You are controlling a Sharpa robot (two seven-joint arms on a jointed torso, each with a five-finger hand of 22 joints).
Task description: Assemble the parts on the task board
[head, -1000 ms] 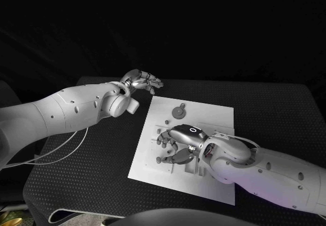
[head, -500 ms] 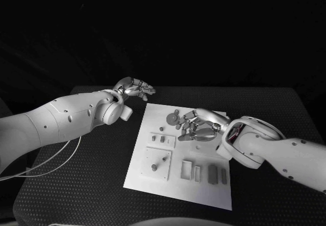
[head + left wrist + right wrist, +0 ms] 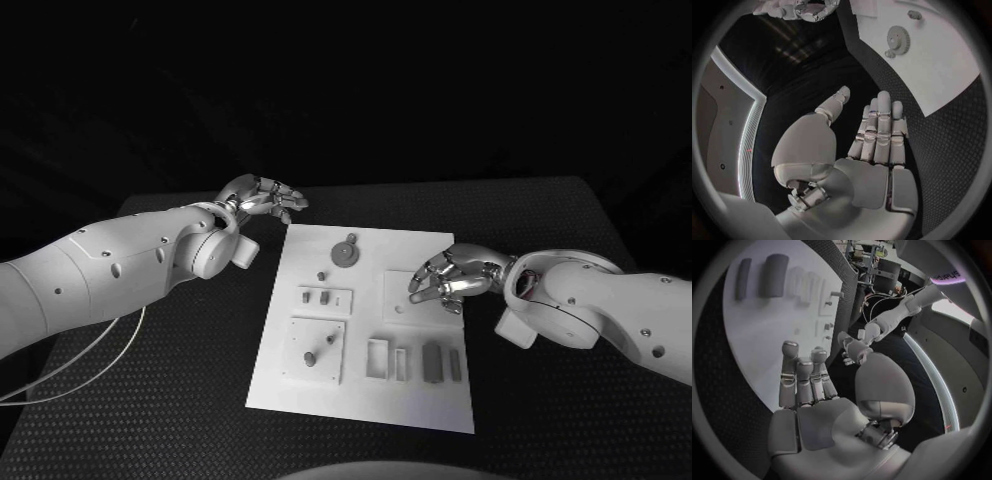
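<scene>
Task board (image 3: pixel 418 400) lies between both: left robot hand (image 3: pixel 260 194) open, right robot hand (image 3: pixel 450 279) open above it

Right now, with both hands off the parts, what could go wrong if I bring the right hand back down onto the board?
1. The right hand is over the task board's right edge, holding nothing; coming down it could knock the upright grey parts near the board's front.
2. The board looks like a loose plate on the table; a push could slide it.
3. The left hand, open beyond the board's far left corner, does not brace it.
</scene>
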